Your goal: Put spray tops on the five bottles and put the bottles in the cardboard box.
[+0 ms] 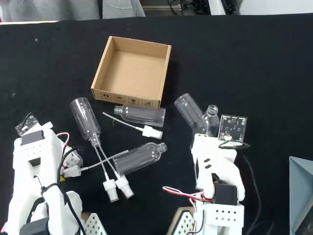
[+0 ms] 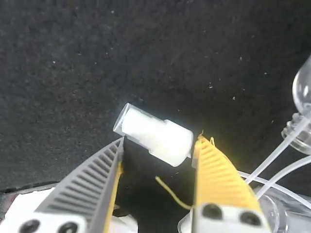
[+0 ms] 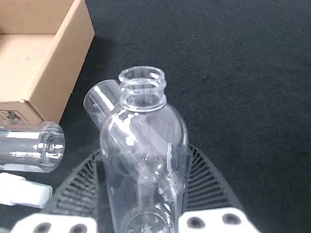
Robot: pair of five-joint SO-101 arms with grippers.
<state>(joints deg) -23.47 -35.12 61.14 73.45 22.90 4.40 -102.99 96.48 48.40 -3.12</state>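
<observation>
Right gripper was clamped on a clear bottle. The bottle's body sat between the fingers with its long axis running along them, and its open neck pointed up past the tips. A second bottle lay on its side just beyond the tips.

Left gripper was open around a white spray top. The top lay crosswise, one end against each fingertip.

Both worked over a black cloth table. The cardboard box stood farther out, beyond the right fingertips.

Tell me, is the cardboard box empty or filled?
Empty. The cardboard box shows a bare brown floor, and the bottles are outside it.
</observation>
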